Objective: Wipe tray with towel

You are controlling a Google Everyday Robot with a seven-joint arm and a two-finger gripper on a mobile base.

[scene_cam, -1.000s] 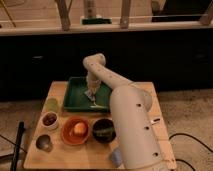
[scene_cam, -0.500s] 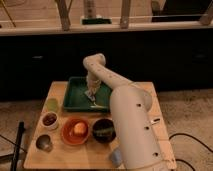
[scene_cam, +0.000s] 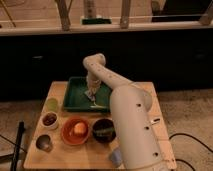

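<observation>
A dark green tray (scene_cam: 75, 97) sits at the back of the wooden table. My white arm reaches over it from the right, and my gripper (scene_cam: 91, 96) points down into the tray's right half. A pale towel (scene_cam: 99, 105) lies under and just in front of the gripper, on the tray floor near its front right corner. The gripper touches or nearly touches the towel.
In front of the tray stand a light green cup (scene_cam: 52, 104), a small white bowl of dark food (scene_cam: 49, 120), an orange bowl holding an orange fruit (scene_cam: 76, 130), a dark bowl (scene_cam: 103, 130) and a grey cup (scene_cam: 43, 143). My arm's body covers the table's right side.
</observation>
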